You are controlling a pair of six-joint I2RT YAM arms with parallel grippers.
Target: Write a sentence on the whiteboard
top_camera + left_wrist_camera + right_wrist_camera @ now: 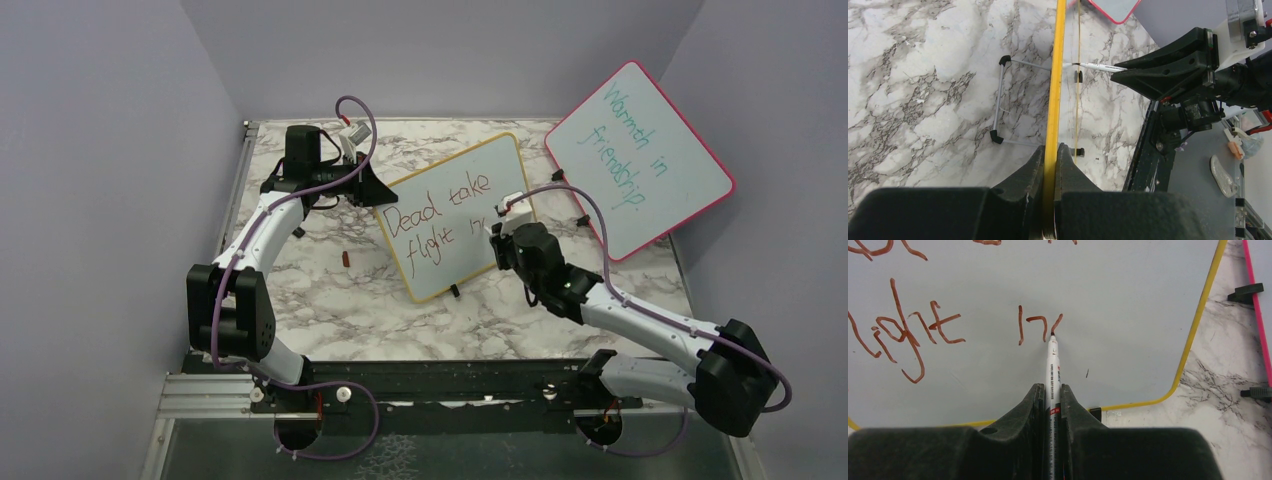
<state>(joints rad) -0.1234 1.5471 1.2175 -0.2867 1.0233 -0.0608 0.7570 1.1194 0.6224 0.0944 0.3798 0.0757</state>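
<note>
Two arms, two boards, one marker. The right gripper [1052, 405] pinches the white marker [1053, 365], its tip touching the whiteboard [500, 250] at a fresh stroke after "flight". The sentence [440, 220], in reddish-brown letters on two lines, reads "Dead take flight" plus a few new strokes. This yellow-framed board stands tilted mid-table; the left gripper [1050, 165] clamps its edge. Farther right, the pink board [640, 160] with teal writing leans by the wall.

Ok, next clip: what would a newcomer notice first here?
Mid-table, the right gripper presses a marker against the yellow-framed whiteboard, adding strokes after the sentence "Dead take flight". The left gripper clamps that board's edge. A pink-framed board with teal writing leans at back right.
</note>
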